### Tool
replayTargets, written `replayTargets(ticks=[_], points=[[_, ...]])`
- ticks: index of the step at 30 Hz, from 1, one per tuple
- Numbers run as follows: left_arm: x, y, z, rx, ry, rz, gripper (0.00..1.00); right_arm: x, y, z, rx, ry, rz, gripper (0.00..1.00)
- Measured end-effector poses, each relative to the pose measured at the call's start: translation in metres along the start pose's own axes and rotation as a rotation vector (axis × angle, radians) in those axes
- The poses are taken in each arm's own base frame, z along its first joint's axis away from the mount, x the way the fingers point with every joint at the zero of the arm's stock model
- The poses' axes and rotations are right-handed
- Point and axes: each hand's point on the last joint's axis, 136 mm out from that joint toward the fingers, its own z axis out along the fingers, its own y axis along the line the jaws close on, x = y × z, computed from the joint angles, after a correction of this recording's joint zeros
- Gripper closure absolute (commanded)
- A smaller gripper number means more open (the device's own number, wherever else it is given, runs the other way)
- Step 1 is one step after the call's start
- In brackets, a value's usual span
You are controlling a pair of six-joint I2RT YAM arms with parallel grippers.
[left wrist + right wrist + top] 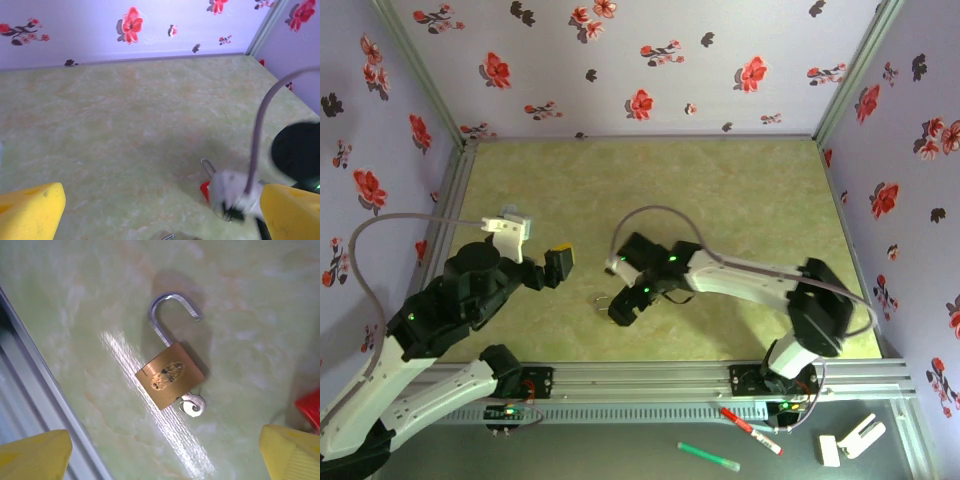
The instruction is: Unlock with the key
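Brass padlock (170, 376) face carries a worn stamp, too blurred to read. Count: 2 padlocks, 1 key, 2 markers.

L to R: left gripper (560, 262) hangs above the table (720, 180), yellow fingers (30, 210) spread wide, nothing betw. them. Near table middle the brass padlock lies flat, shackle swung open w/ one end free. The key (192, 405) sits at the body's bottom edge, rounded head sticking out, blade hidden. Right gripper (162, 457) hovers over the lock, jaws wide apart, empty, touching neither lock nor key. Red padlock (311, 407) lies just R of the brass one, not touching.

Edges: aluminium rail (30, 390) runs near the brass lock along the table's front. Far half of table is open room. Front ledge: red marker (772, 446), green marker (708, 457).
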Motion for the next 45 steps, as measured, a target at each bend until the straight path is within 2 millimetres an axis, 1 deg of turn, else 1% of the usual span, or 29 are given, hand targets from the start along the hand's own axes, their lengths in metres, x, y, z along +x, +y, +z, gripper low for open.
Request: replayTargets(ticks=[4, 7, 10, 13, 17, 21, 24, 27, 28, 29, 32, 33, 36, 38, 41, 45], points=[[0.008, 0.009, -0.004, -0.047, 0.042, -0.025, 0.0, 0.007, 0.004, 0.037, 0.028, 0.149, -0.185, 0.06], [0.014, 0.013, -0.003, -0.07, 0.068, -0.024, 0.0, 0.014, -0.004, 0.053, 0.044, 0.219, -0.25, 0.06], [0.018, 0.015, -0.002, -0.082, 0.084, -0.018, 0.0, 0.018, -0.009, 0.059, 0.06, 0.256, -0.288, 0.06], [0.02, 0.016, -0.002, -0.087, 0.095, -0.013, 0.0, 0.013, -0.011, 0.06, 0.068, 0.252, -0.316, 0.07], [0.021, 0.018, -0.002, -0.092, 0.097, -0.012, 0.0, 0.006, -0.012, 0.062, 0.077, 0.247, -0.337, 0.11], [0.021, 0.018, -0.002, -0.099, 0.097, -0.01, 0.0, 0.01, -0.014, 0.069, 0.077, 0.268, -0.341, 0.15], [0.021, 0.019, -0.002, -0.103, 0.098, -0.008, 0.0, 0.011, -0.016, 0.071, 0.081, 0.272, -0.341, 0.22], [0.021, 0.02, -0.002, -0.106, 0.098, -0.008, 0.0, 0.009, -0.018, 0.071, 0.091, 0.267, -0.337, 0.37], [0.021, 0.02, -0.002, -0.107, 0.097, -0.008, 0.0, 0.009, -0.018, 0.071, 0.093, 0.267, -0.332, 0.44], [0.021, 0.02, -0.002, -0.107, 0.097, -0.007, 0.0, 0.009, -0.018, 0.071, 0.097, 0.266, -0.323, 0.51], [0.02, 0.02, -0.002, -0.107, 0.098, -0.004, 0.0, 0.007, -0.019, 0.071, 0.111, 0.259, -0.287, 0.65], [0.02, 0.019, -0.002, -0.106, 0.096, -0.004, 0.0, 0.006, -0.019, 0.071, 0.119, 0.256, -0.269, 0.68], [0.016, 0.018, -0.003, -0.103, 0.088, -0.007, 0.0, 0.002, -0.024, 0.07, 0.166, 0.258, -0.192, 0.74], [0.014, 0.018, -0.004, -0.102, 0.085, -0.009, 0.0, -0.002, -0.027, 0.071, 0.191, 0.265, -0.112, 0.76], [0.014, 0.018, -0.004, -0.103, 0.086, -0.008, 0.0, -0.014, -0.032, 0.074, 0.224, 0.255, 0.078, 0.87], [0.014, 0.018, -0.004, -0.103, 0.084, -0.009, 0.0, -0.032, -0.051, 0.077, 0.279, 0.185, 0.379, 0.86]])
